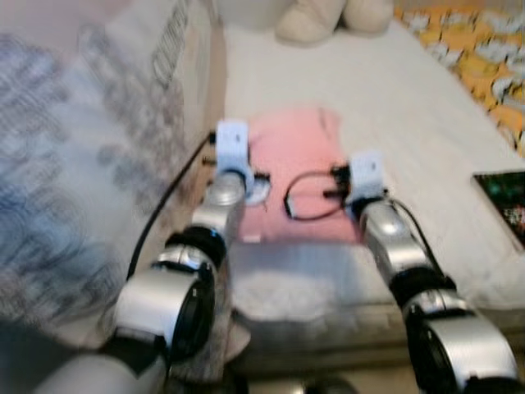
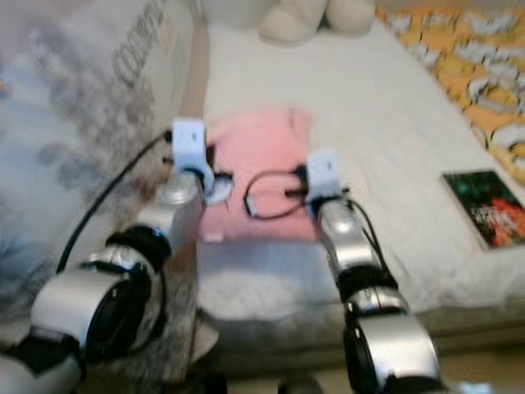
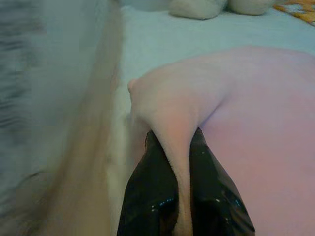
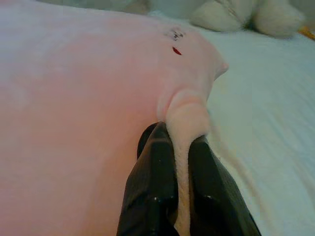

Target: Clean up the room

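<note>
A pink cloth (image 1: 295,156) is held up above the white bed (image 1: 394,107). My left gripper (image 3: 183,196) is shut on a pinched fold of the pink cloth (image 3: 246,123) at its left edge. My right gripper (image 4: 181,182) is shut on a fold of the pink cloth (image 4: 74,98) at its right edge. In the head views both arms reach forward side by side, the left wrist (image 1: 232,152) and right wrist (image 1: 365,176) over the cloth's near half.
A cream plush toy (image 1: 332,16) sits at the head of the bed. A yellow patterned blanket (image 1: 480,57) covers the far right. A dark book (image 2: 490,207) lies at the bed's right edge. A grey patterned fabric (image 1: 74,164) rises on the left.
</note>
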`<state>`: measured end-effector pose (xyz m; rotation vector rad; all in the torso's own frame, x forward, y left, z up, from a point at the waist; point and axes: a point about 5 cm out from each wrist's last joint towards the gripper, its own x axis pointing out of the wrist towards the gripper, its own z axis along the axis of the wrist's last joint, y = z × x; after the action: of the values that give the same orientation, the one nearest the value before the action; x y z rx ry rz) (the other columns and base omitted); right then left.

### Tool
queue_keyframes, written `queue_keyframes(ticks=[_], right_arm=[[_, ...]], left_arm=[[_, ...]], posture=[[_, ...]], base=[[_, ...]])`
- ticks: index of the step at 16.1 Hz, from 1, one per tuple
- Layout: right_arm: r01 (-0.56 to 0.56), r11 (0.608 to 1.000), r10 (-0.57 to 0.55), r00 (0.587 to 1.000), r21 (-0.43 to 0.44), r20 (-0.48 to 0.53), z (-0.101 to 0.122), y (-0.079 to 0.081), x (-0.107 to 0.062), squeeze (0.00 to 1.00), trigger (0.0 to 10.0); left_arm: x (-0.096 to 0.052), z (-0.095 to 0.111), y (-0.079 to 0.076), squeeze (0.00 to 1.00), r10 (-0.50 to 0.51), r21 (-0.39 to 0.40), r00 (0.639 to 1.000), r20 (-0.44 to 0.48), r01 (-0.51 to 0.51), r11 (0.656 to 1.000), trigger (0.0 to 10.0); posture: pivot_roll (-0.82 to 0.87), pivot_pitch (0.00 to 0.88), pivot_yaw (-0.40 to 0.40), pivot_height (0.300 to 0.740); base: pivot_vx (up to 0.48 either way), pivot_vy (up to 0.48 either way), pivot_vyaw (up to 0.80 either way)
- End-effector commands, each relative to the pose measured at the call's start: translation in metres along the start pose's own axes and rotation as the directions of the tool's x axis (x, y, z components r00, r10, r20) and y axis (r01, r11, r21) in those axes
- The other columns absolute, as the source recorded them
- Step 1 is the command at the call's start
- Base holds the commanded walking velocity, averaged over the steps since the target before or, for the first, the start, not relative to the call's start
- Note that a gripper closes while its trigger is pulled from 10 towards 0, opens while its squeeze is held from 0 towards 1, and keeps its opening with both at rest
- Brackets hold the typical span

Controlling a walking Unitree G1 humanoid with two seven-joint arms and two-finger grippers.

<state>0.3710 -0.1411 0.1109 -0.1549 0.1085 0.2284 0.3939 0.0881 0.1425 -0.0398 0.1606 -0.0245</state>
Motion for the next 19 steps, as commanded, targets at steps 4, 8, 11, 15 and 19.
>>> queue_keyframes(ticks=[4, 8, 11, 15, 19], right_arm=[[-0.077, 0.979, 0.036, 0.977, -0.187, -0.212, -0.024, -0.022, -0.006, 0.0, 10.0], [-0.049, 0.929, -0.029, 0.978, -0.368, -0.205, -0.012, -0.039, -0.003, 0.0, 10.0], [0.003, 0.92, -0.088, 0.976, -0.392, -0.199, -0.015, -0.039, -0.003, 0.0, 10.0], [0.125, 0.928, -0.147, 0.988, -0.352, -0.037, 0.016, -0.044, 0.006, 0.0, 10.0], [0.199, 0.946, -0.205, 0.979, -0.257, 0.007, 0.023, -0.051, 0.005, 0.0, 10.0]], left_arm=[[-0.004, -0.016, 0.04, 0.0, 0.246, -0.148, 0.969, -0.029, -0.247, 0.958, 10.0], [-0.005, -0.02, 0.022, 0.0, 0.183, -0.18, 0.982, -0.046, -0.189, 0.965, 10.0], [-0.005, -0.022, 0.018, 0.0, 0.162, -0.186, 0.985, -0.055, -0.169, 0.968, 10.0], [0.002, 0.019, 0.013, 0.0, 0.139, -0.182, 0.984, 0.115, -0.117, 0.976, 10.0], [0.003, 0.031, 0.011, 0.4, 0.111, -0.147, 0.979, 0.17, -0.086, 0.985, 10.0]], posture=[[-0.15, 0.12, 0.053, 0.74], [-0.16, 0.2, 0.003, 0.74], [-0.15, 0.233, 0.002, 0.74], [-0.14, 0.232, 0.012, 0.74], [-0.14, 0.239, 0.018, 0.74]], base=[[0.0, 0.0, 0.0], [0.0, 0.0, 0.0], [0.0, 0.0, 0.0], [0.0, 0.0, 0.0], [0.0, 0.0, 0.0]])
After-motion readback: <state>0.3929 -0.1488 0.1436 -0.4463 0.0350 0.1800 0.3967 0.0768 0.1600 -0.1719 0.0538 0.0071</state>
